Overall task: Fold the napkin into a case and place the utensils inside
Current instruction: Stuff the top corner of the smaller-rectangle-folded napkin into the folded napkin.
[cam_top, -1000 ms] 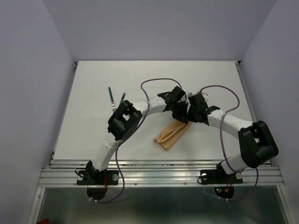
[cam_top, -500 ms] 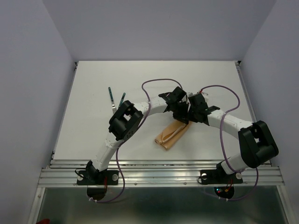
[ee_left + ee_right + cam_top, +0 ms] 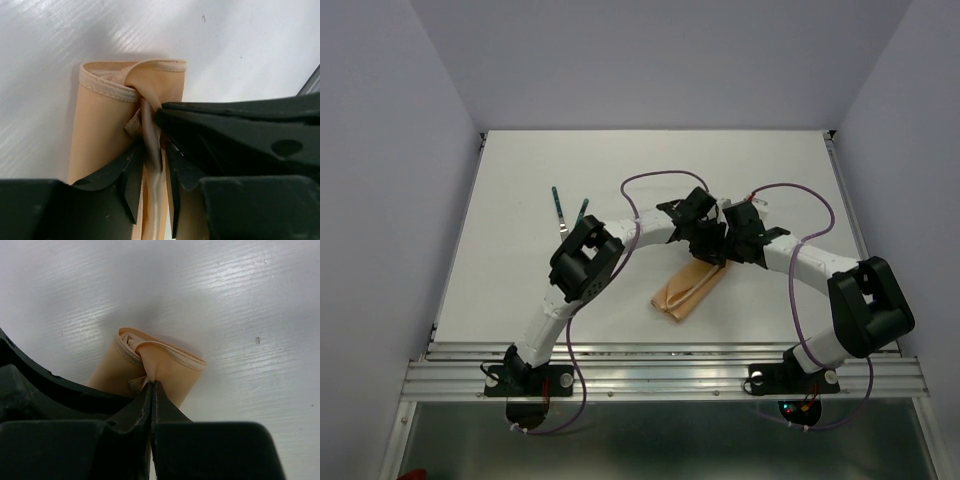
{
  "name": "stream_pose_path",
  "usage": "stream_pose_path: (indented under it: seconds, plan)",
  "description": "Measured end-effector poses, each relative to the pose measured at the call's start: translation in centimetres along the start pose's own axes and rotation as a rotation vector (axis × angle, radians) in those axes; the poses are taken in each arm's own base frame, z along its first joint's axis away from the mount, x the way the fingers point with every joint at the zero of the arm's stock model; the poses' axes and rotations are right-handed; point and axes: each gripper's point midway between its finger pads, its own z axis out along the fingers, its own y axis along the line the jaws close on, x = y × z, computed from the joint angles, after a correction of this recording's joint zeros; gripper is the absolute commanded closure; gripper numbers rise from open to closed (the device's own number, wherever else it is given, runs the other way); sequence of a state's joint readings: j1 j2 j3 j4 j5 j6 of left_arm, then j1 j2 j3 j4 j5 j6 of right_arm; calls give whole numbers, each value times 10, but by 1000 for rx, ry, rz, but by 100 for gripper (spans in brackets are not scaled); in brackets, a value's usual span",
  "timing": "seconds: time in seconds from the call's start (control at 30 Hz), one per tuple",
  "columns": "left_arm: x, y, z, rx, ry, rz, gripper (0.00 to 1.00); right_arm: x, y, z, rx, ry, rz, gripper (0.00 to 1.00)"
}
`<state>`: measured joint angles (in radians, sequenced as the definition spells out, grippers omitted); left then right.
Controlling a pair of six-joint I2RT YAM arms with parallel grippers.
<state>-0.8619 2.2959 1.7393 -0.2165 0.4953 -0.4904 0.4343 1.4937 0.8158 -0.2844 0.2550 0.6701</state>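
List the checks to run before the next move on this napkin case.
1. Right gripper pinches the case at its far end: ok.
2. Left gripper jaws parted, cloth fold between them: ok.
3. Case folded into a narrow pouch: ok.
4. Case mouth open wide enough: cannot tell.
5. Utensils inside the case: not ok; they lie on the table, away to its left.

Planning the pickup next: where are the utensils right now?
In the top view, the utensils lie on the white table's left half, just beyond the left arm's elbow, well apart from the folded napkin near the centre.
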Motion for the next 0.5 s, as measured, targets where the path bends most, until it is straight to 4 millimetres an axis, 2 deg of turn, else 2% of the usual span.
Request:
stream_pose_path:
  seconds: [0.5]
  plan:
    - [11,-2,-8,21,-1,7,59,4,-3,1,9,7,14,99]
